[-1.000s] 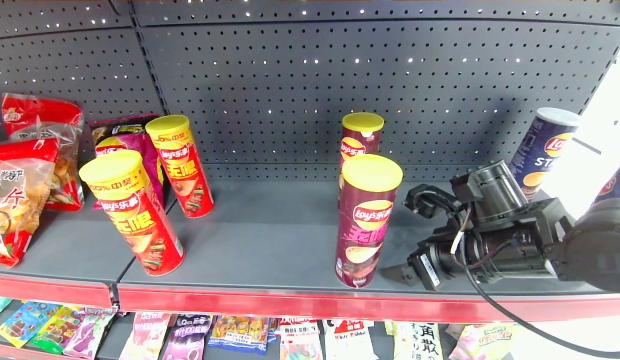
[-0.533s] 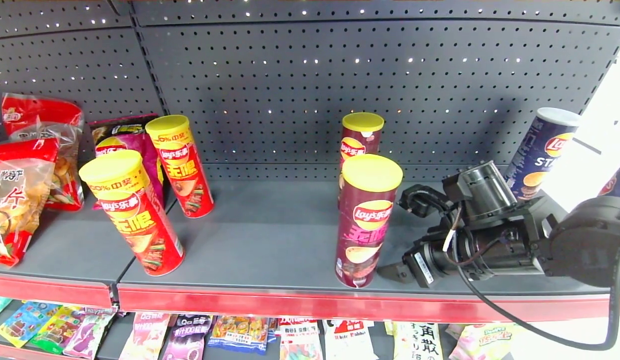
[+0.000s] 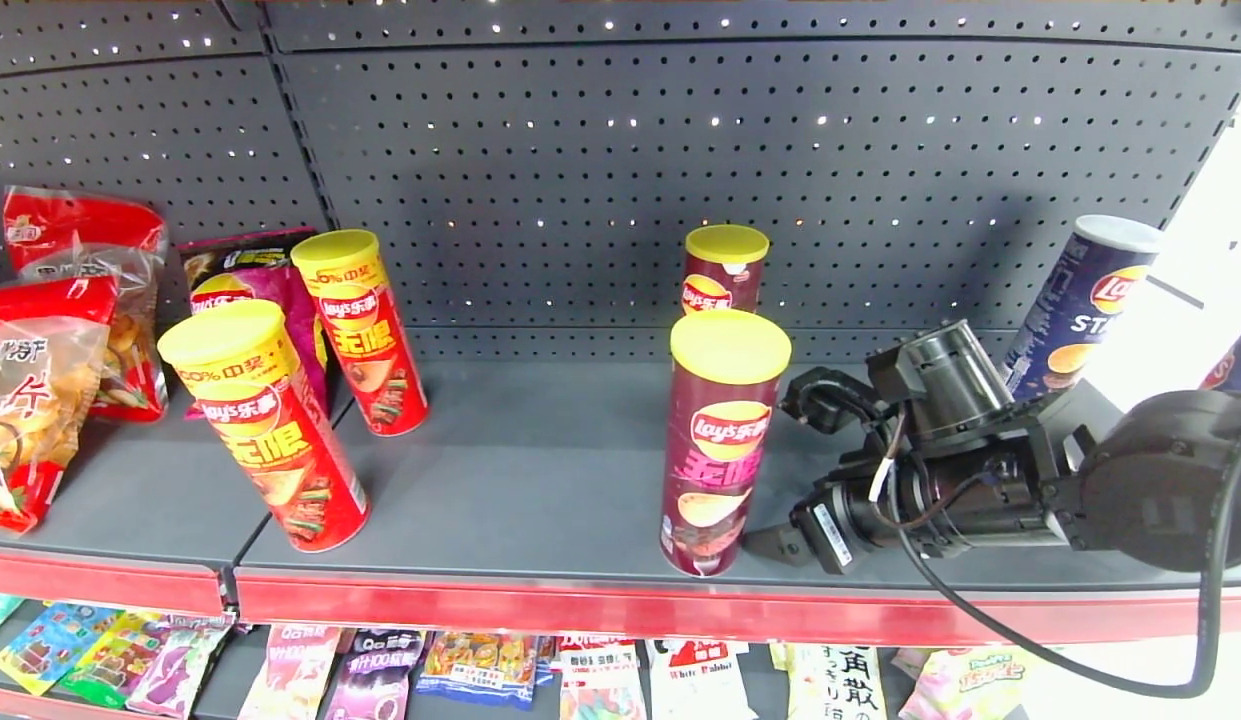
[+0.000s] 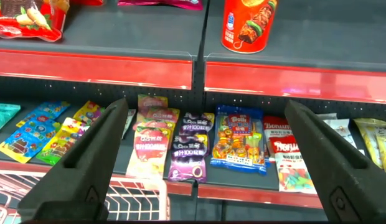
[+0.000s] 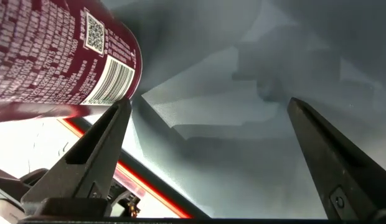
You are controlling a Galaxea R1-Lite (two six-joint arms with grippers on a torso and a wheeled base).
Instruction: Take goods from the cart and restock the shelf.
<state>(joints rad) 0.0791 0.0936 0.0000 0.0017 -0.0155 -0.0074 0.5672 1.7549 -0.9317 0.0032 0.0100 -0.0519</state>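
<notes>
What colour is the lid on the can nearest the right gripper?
Yellow lid, maroon can; best in head view.

The head view is brightly but unevenly lit. Its far right edge burns out to white beside the blue canister (image 3: pixel 1078 300). Pinpricks of light pierce the pegboard (image 3: pixel 580 180) along the top; a broad soft shadow darkens its centre right. Straight lines bow toward the corners. In the right wrist view overlapping shadows, perhaps from several lamps, cross the shelf (image 5: pixel 243 149); the left wrist view's red shelf lip (image 4: pixel 299 81) shows glare.
</notes>
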